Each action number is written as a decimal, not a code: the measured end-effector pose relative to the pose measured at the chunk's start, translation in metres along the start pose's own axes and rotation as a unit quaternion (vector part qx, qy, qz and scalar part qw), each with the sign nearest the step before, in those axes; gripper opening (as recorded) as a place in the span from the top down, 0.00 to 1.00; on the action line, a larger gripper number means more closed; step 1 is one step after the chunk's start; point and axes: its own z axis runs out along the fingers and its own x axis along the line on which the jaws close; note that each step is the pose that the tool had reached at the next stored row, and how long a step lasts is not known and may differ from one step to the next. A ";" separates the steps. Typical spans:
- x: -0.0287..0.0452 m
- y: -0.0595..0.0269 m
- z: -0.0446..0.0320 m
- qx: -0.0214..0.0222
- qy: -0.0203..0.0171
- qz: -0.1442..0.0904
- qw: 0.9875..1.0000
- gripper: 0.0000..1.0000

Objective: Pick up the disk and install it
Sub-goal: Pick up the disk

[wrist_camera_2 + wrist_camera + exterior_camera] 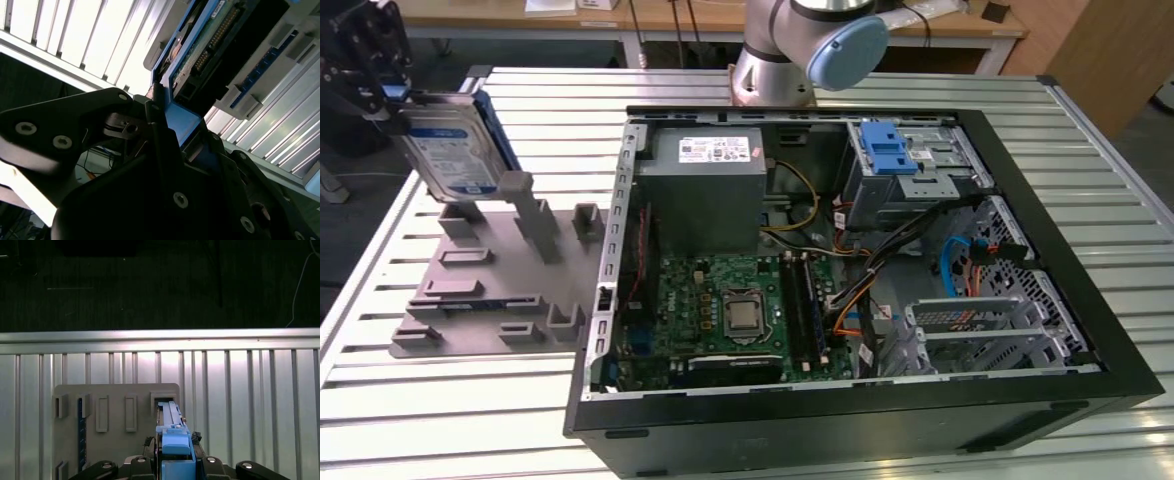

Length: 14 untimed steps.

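Gripper (390, 97) jaws are pressing together on the upper end of the disk (450, 148), on its blue bracket (175, 445). The disk is hanging upright at the exterior view's far left, just above the grey slotted stand (480, 290) and well apart from the open computer case (1067, 330). I am judging it stiff, rather heavy and sensitive to knocks. Its metal faces are looking slippery, so the bracket edges are seeming the safer hold.
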 end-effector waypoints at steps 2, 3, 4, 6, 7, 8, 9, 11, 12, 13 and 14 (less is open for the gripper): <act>0.0000 0.0000 -0.0009 0.000 0.000 0.000 1.000 0.64; -0.0001 0.0000 -0.0015 0.000 0.000 0.000 1.000 0.64; -0.0001 0.0001 -0.0021 0.000 -0.001 0.000 1.000 0.64; -0.0001 0.0001 -0.0033 0.000 -0.001 0.000 1.000 0.64; -0.0001 0.0001 -0.0038 0.000 -0.001 0.000 1.000 0.64; -0.0001 0.0001 -0.0044 0.000 -0.001 0.000 1.000 0.64; -0.0001 0.0001 -0.0050 0.000 -0.001 0.000 1.000 0.64; -0.0002 0.0002 -0.0062 0.000 -0.002 0.000 1.000 0.64; -0.0002 0.0002 -0.0069 0.000 -0.002 0.000 1.000 0.64; -0.0002 0.0002 -0.0075 0.000 -0.002 0.000 1.000 0.64; -0.0002 0.0002 -0.0081 0.000 -0.002 0.000 1.000 0.64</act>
